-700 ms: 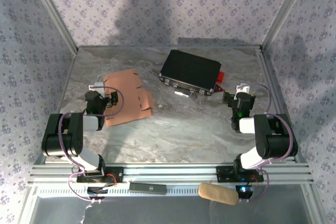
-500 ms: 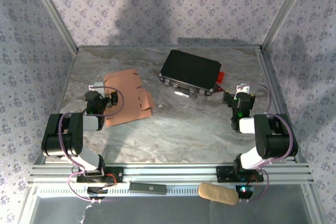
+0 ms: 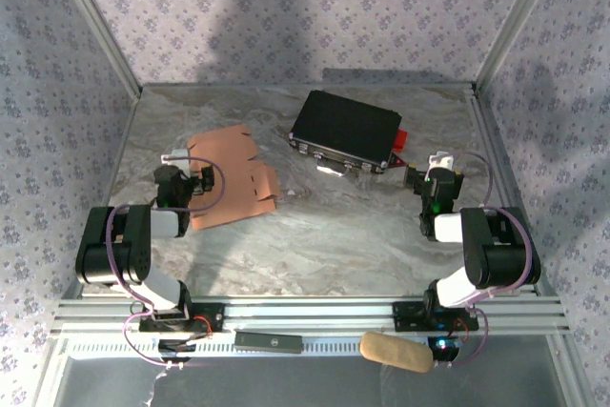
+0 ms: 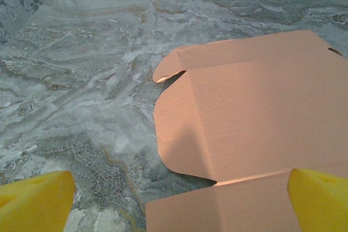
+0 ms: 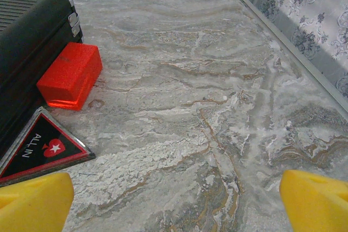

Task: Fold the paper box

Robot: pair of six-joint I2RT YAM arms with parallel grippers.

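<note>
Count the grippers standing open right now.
2. The left gripper is at the left edge of the pink cardboard sheet; the right gripper is just right of the black case, near the red block. None seem hidden.

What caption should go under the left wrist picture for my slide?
Open left gripper hovers over the flat pink paper box on the marble table.

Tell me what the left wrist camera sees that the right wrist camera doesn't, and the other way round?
Left wrist, not right wrist: the pink cardboard sheet, lying flat and unfolded, its creases and rounded flaps visible.

Right wrist, not left wrist: a black case, a red block beside it, and a black triangular card reading "ALL IN".

Both: the grey marbled table, and yellow fingertips in the bottom corners. The left gripper and the right gripper stand wide open, holding nothing.
</note>
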